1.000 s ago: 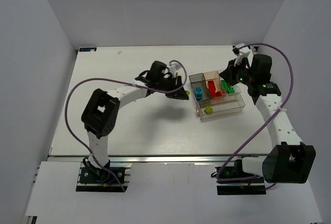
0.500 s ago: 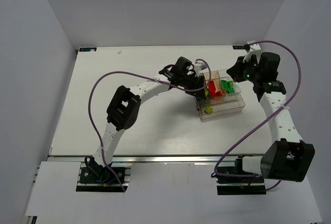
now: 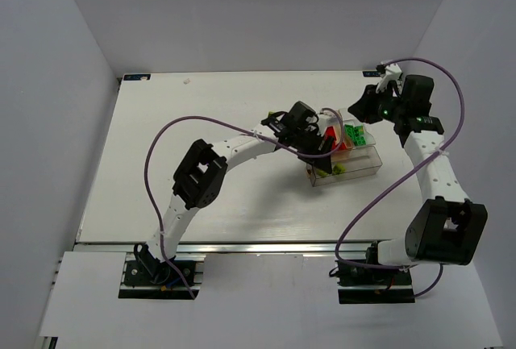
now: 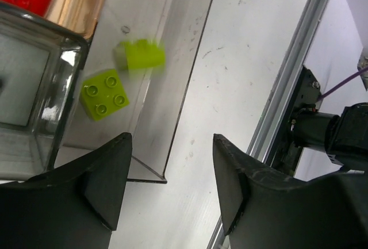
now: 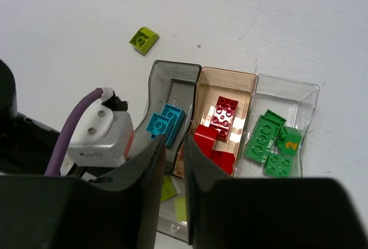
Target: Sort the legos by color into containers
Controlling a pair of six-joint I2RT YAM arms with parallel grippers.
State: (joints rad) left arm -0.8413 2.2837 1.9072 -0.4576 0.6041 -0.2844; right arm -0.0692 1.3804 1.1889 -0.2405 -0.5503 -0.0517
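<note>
In the clear rectangular plastic box [image 5: 310,91] with smoky-grey dividing walls, at the centre of the right wrist view, most of the sorting looks done. Two light-blue studded bricks [image 5: 166,123] lie in the grey compartment on the left. The red studded bricks [image 5: 217,134] are heaped in the tan-orange middle one, and the green studded bricks [image 5: 270,144] fill the clear one on the right. The long compartment along the box's lower edge takes the yellow-green. In the left wrist view a square yellow-green brick with four studs [image 4: 103,95] lies flat there, left of centre. A second yellow-green brick [image 4: 140,54] just above it is smeared, so I judge it to be tumbling in at this instant. No colour appears in the wrong section, as far as the views show. What is left, by my count, is one yellow-green sloped piece [image 5: 144,39]. It lies alone on the white bench [image 5: 69,7] in the upper left of the right wrist view, apart from the box. Whether other strays lie behind the arms I cannot tell.

The left gripper [image 4: 172,145] hangs over the long compartment with its jaws wide, nothing between them and touching nothing. The right gripper [image 5: 174,145] hovers above the box with its jaws drawn to a thin slit and nothing in them. It touches neither box nor brick.
</note>
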